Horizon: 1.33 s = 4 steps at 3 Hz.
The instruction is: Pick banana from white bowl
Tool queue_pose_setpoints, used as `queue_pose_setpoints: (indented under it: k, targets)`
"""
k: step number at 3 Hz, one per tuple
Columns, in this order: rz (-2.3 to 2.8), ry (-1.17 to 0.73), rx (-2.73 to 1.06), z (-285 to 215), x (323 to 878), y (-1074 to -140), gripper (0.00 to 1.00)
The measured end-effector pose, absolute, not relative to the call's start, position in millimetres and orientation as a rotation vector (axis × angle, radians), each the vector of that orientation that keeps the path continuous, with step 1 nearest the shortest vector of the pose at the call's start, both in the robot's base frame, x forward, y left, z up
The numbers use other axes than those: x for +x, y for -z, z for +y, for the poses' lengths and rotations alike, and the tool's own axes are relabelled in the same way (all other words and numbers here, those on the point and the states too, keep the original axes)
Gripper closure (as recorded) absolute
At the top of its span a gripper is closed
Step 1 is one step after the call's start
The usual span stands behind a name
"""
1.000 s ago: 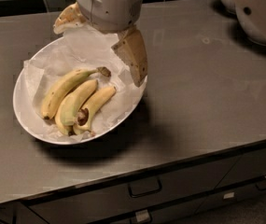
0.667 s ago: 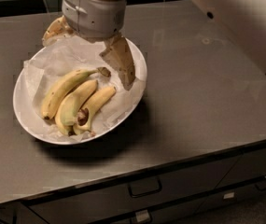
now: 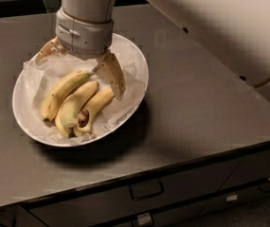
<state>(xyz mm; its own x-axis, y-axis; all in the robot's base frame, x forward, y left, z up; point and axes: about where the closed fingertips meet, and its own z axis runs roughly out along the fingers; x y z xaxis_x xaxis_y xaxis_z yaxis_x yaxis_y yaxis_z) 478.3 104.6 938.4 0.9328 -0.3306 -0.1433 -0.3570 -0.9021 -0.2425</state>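
Observation:
A large shallow white bowl (image 3: 139, 74) lined with crinkled white paper sits on the dark grey counter. Three yellow bananas (image 3: 75, 103) lie side by side in it, one with its stem toward the back. My gripper (image 3: 80, 70) hangs over the back half of the bowl, just above the bananas' back ends. Its two tan fingers are spread wide: one finger (image 3: 112, 74) reaches down beside the right banana's back end, the other (image 3: 49, 48) points out over the bowl's back left rim. It holds nothing.
The grey counter (image 3: 196, 93) runs to a front edge, with drawers and handles (image 3: 146, 190) below it. My pale arm (image 3: 220, 27) crosses the upper right of the view.
The gripper has moved left and down over the bowl, from its back right rim to above the bananas' back ends. The arm now fills more of the upper right.

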Motion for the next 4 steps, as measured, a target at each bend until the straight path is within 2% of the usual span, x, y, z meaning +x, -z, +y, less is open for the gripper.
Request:
queue_pose_setpoints:
  k: [1, 3, 4]
  targets:
    - [0.510, -0.133, -2.804, 109.3, 481.4, -938.3, 0.00]
    - [0.530, -0.151, -2.795, 106.1, 481.7, -932.1, 0.36]
    - [0.567, -0.166, -2.799, 97.9, 478.7, -928.6, 0.42]
